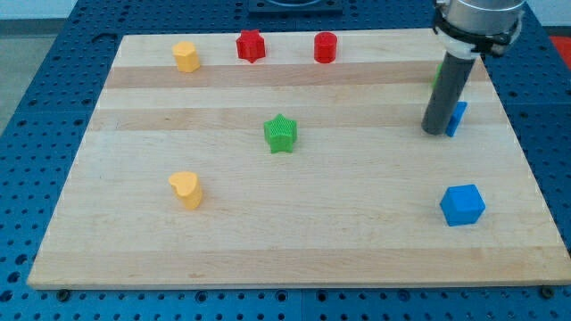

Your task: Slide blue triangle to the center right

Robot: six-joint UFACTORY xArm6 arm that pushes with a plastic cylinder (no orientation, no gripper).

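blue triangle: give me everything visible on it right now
Only a sliver of the blue triangle shows: a bright blue, plastic-looking edge that peeks out on the view's right of the rod. My tip stands right against its left side and hides most of it, so the shape cannot be confirmed. It sits on the wooden board near the right edge, well above the blue cube. A bit of green shows behind the rod.

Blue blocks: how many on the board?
2. Blue cube at the view's lower right; blue triangle at the right edge, mostly hidden behind my tip. Rod may hide more.
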